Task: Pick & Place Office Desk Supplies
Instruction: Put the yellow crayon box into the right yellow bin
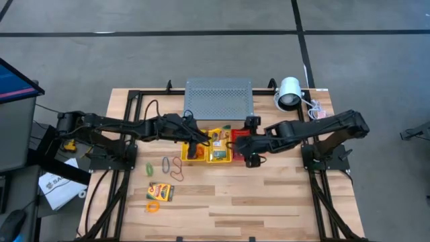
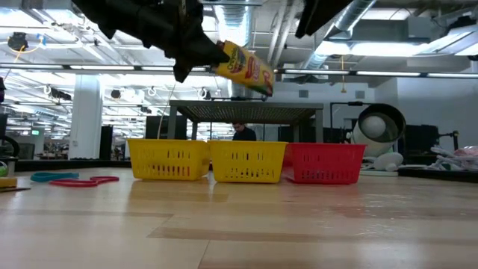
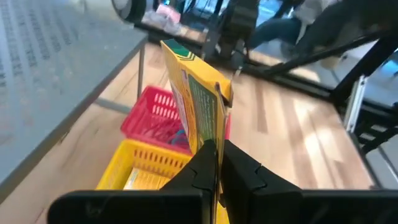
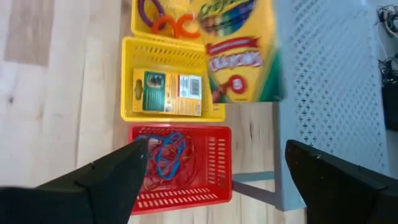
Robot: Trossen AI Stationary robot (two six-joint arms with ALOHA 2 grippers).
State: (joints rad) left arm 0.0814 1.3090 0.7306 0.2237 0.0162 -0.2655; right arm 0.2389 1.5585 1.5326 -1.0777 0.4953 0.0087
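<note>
The left gripper [image 3: 214, 165] is clamped narrow on a yellow-and-green crayon box [image 3: 198, 99], pinching its lower edge between both fingers, so the box stands up out of the gripper on its thin side. In the low view the crayon box [image 2: 243, 67] hangs tilted in the air, well above the row of baskets, over the middle yellow one. From above, this gripper [image 1: 200, 142] sits over the left yellow basket [image 1: 190, 156].

The right gripper [image 4: 214, 180] is spread wide with nothing between its fingers, hovering over the red basket [image 4: 217, 183], which holds a tangle of blue and red band loops [image 4: 166, 155]. In the high view it [image 1: 254, 159] is at the right end of the basket row.

The middle yellow basket [image 4: 127, 81] contains another crayon box [image 4: 168, 92] lying flat with its green back up. Orange and purple band loops [image 4: 166, 22] lie in the left yellow basket beside it.

On the wooden surface [image 1: 269, 202], nearer than the baskets and to their left, lie a green loop [image 1: 150, 169], a blue-grey oval loop [image 1: 166, 163] and a red-orange loop [image 1: 178, 168]. Nearer still rest a third crayon box [image 1: 160, 193] and an orange loop [image 1: 154, 207] just beside it. A grey perforated metal box [image 1: 219, 97] stands on the far side of the baskets.
</note>
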